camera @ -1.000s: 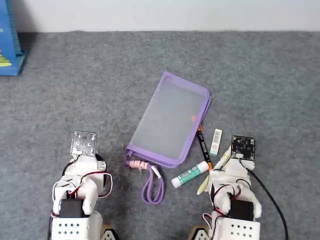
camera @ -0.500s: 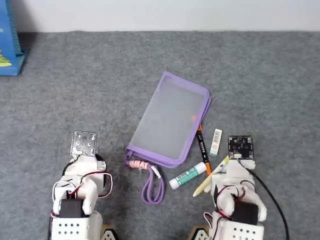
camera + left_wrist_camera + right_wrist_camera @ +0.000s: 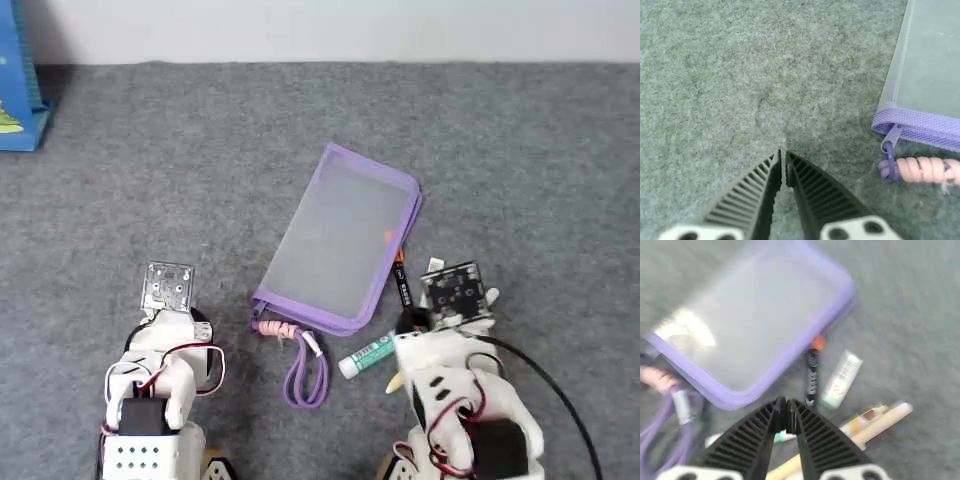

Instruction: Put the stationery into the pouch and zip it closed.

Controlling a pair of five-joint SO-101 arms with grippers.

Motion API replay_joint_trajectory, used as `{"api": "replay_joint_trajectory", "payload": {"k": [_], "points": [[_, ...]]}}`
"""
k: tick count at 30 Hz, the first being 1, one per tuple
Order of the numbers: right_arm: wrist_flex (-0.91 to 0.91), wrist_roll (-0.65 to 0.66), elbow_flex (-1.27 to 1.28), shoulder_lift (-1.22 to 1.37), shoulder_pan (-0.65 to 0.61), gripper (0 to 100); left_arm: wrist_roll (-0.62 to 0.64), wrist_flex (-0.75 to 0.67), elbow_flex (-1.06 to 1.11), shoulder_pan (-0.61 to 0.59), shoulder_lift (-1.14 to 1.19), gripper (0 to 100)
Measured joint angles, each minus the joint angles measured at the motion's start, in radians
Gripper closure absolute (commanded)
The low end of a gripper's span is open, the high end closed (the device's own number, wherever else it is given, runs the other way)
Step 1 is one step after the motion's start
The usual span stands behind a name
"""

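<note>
**High and wrist views: stationery and pouch on the grey, felt-like tabletop [image 3: 200, 150].** The pouch [image 3: 340, 240], translucent with purple edging, lay flat and tilted at the centre of the high view. Its zip pull [image 3: 888, 145] sat at the lower left corner, carrying a pink coiled cord [image 3: 920, 170] and a purple wrist loop [image 3: 305, 375]. Whether the zip was run shut could not be told.

The stationery lay along and below the pouch's lower right edge:
- a black marker [image 3: 403, 285] with an orange cap, touching that edge
- a glue stick [image 3: 368, 354]
- a cream pencil-like stick [image 3: 880, 422]
- a small white labelled block [image 3: 841, 378], probably an eraser

The left hand [image 3: 782, 157] stood over bare tabletop near the zip-pull corner, its ribbed fingers pressed together on nothing. The right hand [image 3: 786, 407] hung above the marker, likewise closed and empty.

**Handling, as judged.**
- **Pouch:** it appeared light, thin and limp, so it would buckle rather than lift as a sheet. The stiffer edging beside the zip pull looked the best place to pin it, with the pull or cord taken for zipping.
- **Marker, glue stick and pencil-like stick:** these looked light, rigid and round, so liable to roll. Each would best be pinched across the barrel near mid-length.
- **Glue stick:** its smooth casing might slip.
</note>
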Motion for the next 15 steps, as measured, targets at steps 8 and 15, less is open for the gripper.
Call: {"api": "replay_joint_trajectory", "payload": {"k": [8, 15], "points": [[-0.086, -0.089, -0.121, 0.370, -0.212, 88.1, 0.000, 0.000, 0.000, 0.000, 0.000, 99], [-0.226, -0.176, -0.126, 0.643, -0.400, 83.8, 0.000, 0.000, 0.000, 0.000, 0.000, 99]]}}
